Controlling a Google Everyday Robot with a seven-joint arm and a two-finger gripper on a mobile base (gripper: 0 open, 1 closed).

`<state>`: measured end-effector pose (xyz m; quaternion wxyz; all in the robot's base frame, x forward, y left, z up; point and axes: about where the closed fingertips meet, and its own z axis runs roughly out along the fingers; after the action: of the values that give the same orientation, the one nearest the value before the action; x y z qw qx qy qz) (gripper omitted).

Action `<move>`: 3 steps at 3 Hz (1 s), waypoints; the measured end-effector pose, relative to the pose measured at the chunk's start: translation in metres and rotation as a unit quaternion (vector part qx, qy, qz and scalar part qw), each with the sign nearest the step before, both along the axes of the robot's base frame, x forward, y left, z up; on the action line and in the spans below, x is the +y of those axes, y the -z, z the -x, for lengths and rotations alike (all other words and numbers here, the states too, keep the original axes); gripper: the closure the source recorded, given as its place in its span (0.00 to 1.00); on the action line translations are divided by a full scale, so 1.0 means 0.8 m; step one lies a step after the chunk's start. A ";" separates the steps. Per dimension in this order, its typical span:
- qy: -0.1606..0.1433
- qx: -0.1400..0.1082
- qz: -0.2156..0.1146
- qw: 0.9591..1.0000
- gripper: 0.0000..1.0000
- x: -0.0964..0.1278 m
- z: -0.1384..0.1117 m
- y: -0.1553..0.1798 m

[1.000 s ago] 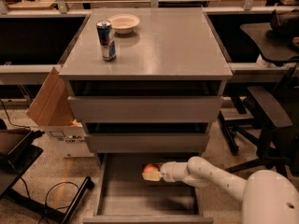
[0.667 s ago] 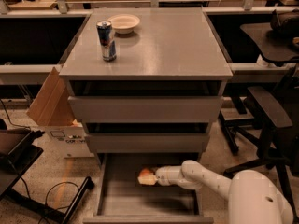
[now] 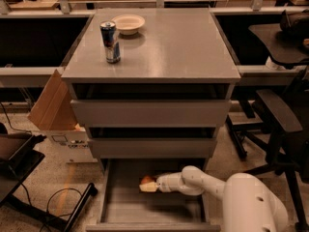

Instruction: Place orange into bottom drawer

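The bottom drawer (image 3: pixel 125 211) is pulled open below the two closed grey drawers. My gripper (image 3: pixel 148 186) reaches into it from the right, low over the drawer floor near the back. The orange (image 3: pixel 145 180) shows at the gripper's tip, partly hidden by the fingers, just above the drawer floor.
A blue drink can (image 3: pixel 110 42) and a cream bowl (image 3: pixel 128 23) stand on the cabinet top (image 3: pixel 169 47). An open cardboard box (image 3: pixel 55 115) sits left of the cabinet. Office chairs (image 3: pixel 280 120) stand to the right. A black stand base and cable (image 3: pixel 29 178) lie at the lower left.
My arm has reached further left and deeper into the bottom drawer, carrying the orange with it.
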<state>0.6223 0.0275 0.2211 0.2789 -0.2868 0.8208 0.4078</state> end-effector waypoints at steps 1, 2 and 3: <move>-0.013 0.021 0.008 1.000 1.00 0.031 -0.007 0.054; -0.006 0.023 -0.001 1.000 1.00 0.039 -0.019 0.097; 0.006 0.016 0.002 1.000 0.82 0.028 -0.032 0.101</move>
<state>0.6483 0.0496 0.1402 0.2672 -0.2760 0.8277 0.4091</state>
